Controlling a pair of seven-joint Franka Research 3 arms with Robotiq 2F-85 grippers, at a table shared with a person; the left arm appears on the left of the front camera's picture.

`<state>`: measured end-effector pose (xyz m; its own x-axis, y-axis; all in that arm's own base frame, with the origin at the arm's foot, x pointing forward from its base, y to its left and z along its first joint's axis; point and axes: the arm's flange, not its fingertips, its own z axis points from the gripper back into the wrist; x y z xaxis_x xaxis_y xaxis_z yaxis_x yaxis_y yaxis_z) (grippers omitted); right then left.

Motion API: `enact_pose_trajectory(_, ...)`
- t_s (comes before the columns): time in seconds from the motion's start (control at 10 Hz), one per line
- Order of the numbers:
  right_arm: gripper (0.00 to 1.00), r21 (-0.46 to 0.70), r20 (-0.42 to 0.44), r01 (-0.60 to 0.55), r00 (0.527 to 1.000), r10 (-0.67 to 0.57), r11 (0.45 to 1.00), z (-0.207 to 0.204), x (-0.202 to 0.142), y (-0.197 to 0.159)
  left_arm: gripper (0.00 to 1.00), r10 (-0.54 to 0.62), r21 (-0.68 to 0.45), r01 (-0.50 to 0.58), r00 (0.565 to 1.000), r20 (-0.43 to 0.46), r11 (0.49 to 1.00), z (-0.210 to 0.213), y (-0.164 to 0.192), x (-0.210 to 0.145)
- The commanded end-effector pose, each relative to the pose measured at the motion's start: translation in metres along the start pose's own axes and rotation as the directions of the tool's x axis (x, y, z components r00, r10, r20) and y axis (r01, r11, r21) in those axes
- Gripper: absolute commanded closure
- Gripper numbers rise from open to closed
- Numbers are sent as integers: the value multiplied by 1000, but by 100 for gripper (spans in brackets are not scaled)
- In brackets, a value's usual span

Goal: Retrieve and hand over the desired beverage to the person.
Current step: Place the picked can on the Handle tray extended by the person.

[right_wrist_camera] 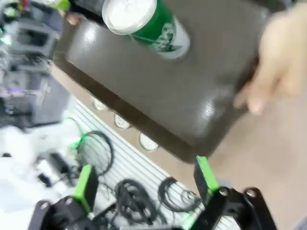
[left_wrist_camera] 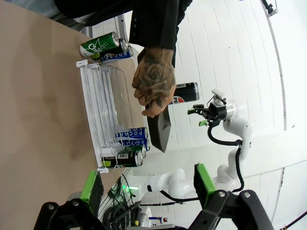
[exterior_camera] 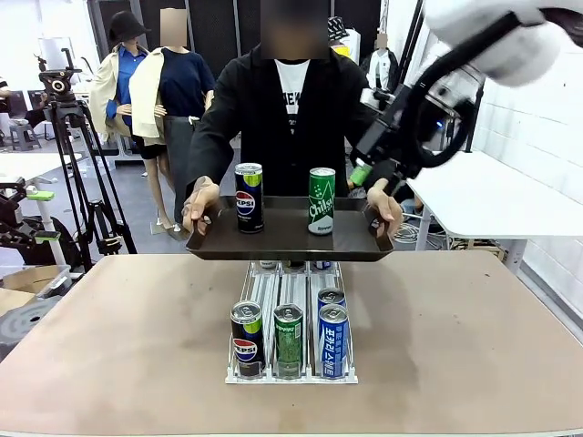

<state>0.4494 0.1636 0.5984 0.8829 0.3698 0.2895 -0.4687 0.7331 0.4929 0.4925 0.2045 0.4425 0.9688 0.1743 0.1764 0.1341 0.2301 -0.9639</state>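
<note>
The person (exterior_camera: 291, 109) stands at the far side and holds a dark tray (exterior_camera: 282, 244) with both hands. On the tray stand a black Pepsi can (exterior_camera: 249, 198) and a green can (exterior_camera: 321, 201). My right gripper (exterior_camera: 369, 180) hovers open at the tray's right end, close to the person's hand (exterior_camera: 386, 208). In the right wrist view the gripper (right_wrist_camera: 146, 187) stands open above the tray (right_wrist_camera: 192, 96), apart from the green can (right_wrist_camera: 148, 24), with nothing between its fingers. My left gripper (left_wrist_camera: 148, 191) is open and empty, well away from the rack (left_wrist_camera: 96, 96).
A clear dispenser rack (exterior_camera: 291, 375) stands mid-table with a Pepsi can (exterior_camera: 247, 339), a green can (exterior_camera: 289, 340) and two blue cans (exterior_camera: 332, 340) at its front. A camera tripod (exterior_camera: 68, 155) stands off the table at left. Bare tabletop lies on both sides of the rack.
</note>
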Motion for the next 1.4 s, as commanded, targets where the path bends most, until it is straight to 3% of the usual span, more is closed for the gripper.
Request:
enact_pose_trajectory(0.0,0,72,129,46,990,-55,996,-4,-49,-24,0,-6,-1,6,1000,-1,1000,0,-2,-1)
enact_pose_trajectory(0.2,0,102,166,89,980,-106,991,3,-68,-54,0,-6,-1,6,1000,-1,1000,0,-2,-1)
enact_pose_trajectory(0.5,0,238,192,136,964,-184,962,-7,-93,-98,0,-6,-1,6,1000,-1,1000,0,-2,-1)
enact_pose_trajectory(0.7,0,340,224,171,940,-256,925,-21,-112,-127,0,-6,-1,6,1000,-1,1000,0,-2,-1)
enact_pose_trajectory(1.0,0,489,342,114,887,-310,865,-35,-140,-162,0,-6,-1,6,1000,-1,1000,0,-2,-1)
enact_pose_trajectory(1.3,0,623,334,112,857,-393,774,-40,-161,-201,0,-6,-1,6,1000,-1,1000,0,-2,-1)
